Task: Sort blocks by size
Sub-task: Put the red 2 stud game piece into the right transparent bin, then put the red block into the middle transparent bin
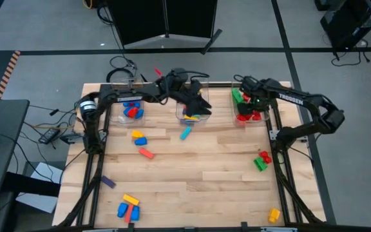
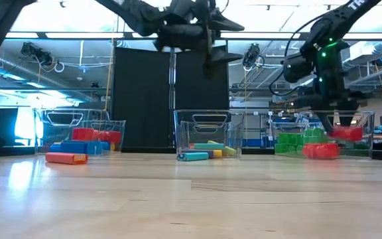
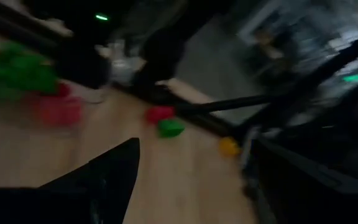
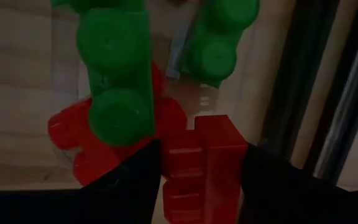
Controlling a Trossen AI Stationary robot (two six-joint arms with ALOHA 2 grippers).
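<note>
Three clear bins stand along the table's far edge: the left bin point(image 1: 131, 111) holds blue and red blocks, the middle bin point(image 1: 192, 117) cyan and yellow long ones, the right bin point(image 1: 247, 111) chunky green and red ones. My right gripper point(image 4: 201, 186) is over the right bin, shut on a red chunky block point(image 4: 202, 163). It also shows in the low view point(image 2: 340, 119). My left gripper point(image 1: 201, 102) hangs open and empty above the middle bin point(image 2: 207, 136). Loose blocks lie flat on the table: cyan point(image 1: 185, 133), yellow and blue point(image 1: 138, 138), red point(image 1: 146, 153). My right gripper pinches the red chunky block by two opposite sides point(image 4: 229, 155) between its two fingers. The fingers come from above, pointing down into the right bin. The block point(image 2: 347, 133) sits within the bin's walls above the pile; whether it rests on the pile I cannot tell.
More loose blocks lie on the table: a red and green pair point(image 1: 262, 160) at the right, a yellow one point(image 1: 274, 214) near the front right corner, a purple one point(image 1: 108, 183), and a yellow, blue and red cluster point(image 1: 129, 206) at the front left. The table's middle is bare wood.
</note>
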